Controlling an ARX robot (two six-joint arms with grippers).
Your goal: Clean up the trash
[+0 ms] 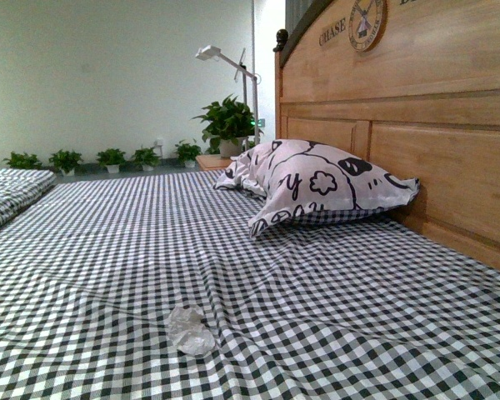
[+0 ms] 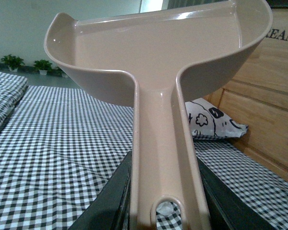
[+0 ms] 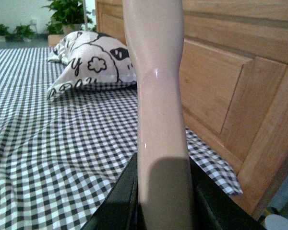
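Trash (image 1: 190, 328) is lying loose, looking light and soft, sweepable from any side; left gripper (image 2: 165, 201) is clamping a dustpan (image 2: 153, 52), right gripper (image 3: 164, 196) is clamping a beige handle (image 3: 158, 96).

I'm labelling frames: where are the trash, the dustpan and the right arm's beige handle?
trash (image 1: 190, 329): front view, middle of the crumpled wad.
dustpan (image 2: 153, 50): left wrist view, inner floor of the pan.
handle (image 3: 158, 96): right wrist view, middle of its shaft.
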